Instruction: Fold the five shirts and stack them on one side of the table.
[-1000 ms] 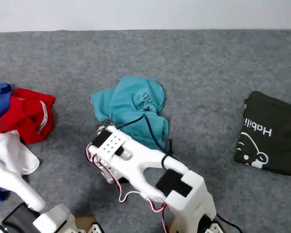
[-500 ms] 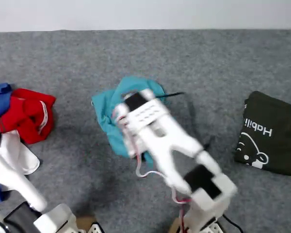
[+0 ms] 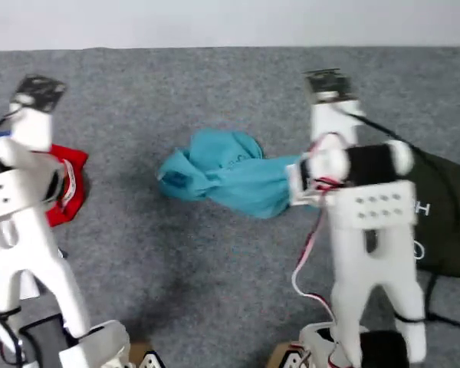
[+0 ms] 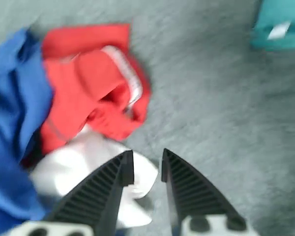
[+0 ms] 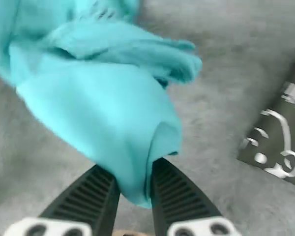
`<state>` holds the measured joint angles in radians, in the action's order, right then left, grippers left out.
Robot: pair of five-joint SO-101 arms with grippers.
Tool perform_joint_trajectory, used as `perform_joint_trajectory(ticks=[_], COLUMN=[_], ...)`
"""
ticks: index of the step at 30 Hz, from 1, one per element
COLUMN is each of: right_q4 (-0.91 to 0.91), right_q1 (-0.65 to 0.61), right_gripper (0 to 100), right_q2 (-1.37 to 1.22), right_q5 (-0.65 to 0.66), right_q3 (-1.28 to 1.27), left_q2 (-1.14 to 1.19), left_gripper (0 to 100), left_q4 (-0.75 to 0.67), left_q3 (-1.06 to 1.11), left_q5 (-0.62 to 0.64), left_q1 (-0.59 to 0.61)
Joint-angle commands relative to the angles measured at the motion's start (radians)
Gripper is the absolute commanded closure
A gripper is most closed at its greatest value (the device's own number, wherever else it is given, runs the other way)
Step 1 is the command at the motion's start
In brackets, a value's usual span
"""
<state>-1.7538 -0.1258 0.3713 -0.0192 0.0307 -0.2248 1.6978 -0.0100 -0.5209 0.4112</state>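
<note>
My right claw [image 5: 133,173] is pinching a fold of the teal shirt [image 3: 230,175]. The shirt is lying stretched across the middle of the grey bench [image 3: 215,92], its gripped end nearest the black shirt [image 3: 445,207] at the right edge. My left claw [image 4: 146,156] is hovering with its jaws narrowly parted, holding nothing, over the edge of the white shirt [image 4: 83,169]. That one is touching the red shirt [image 4: 93,93] and the blue shirt [image 4: 14,108] at the left side.

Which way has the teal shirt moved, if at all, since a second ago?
Yes: the right gripper has dragged the teal shirt toward the black shirt.
</note>
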Motion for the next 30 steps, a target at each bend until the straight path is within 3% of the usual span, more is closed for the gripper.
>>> perform_joint_trajectory(ticks=[1,6,12,27,30], right_q4=[-0.027,0.079,0.093,0.091,0.091], right_q1=[0.125,0.251,0.272,0.274,0.275], right_gripper=[98.8,98.8,98.8,98.8,98.8], right_q2=[0.035,-0.010,-0.042,-0.041,-0.035], right_q5=[0.012,0.005,0.003,0.005,0.005], right_q3=[0.044,0.044,0.044,0.044,0.044], left_q2=[-0.031,-0.031,-0.003,0.425,0.477], left_gripper=[90,84,81,81,85], left_q4=[-0.061,-0.238,-0.454,-0.508,-0.525], left_q3=[0.050,0.257,0.456,0.255,0.225], left_q5=[0.011,0.020,0.074,0.101,0.103], left_q1=[-0.120,-0.245,-0.387,-0.551,-0.559])
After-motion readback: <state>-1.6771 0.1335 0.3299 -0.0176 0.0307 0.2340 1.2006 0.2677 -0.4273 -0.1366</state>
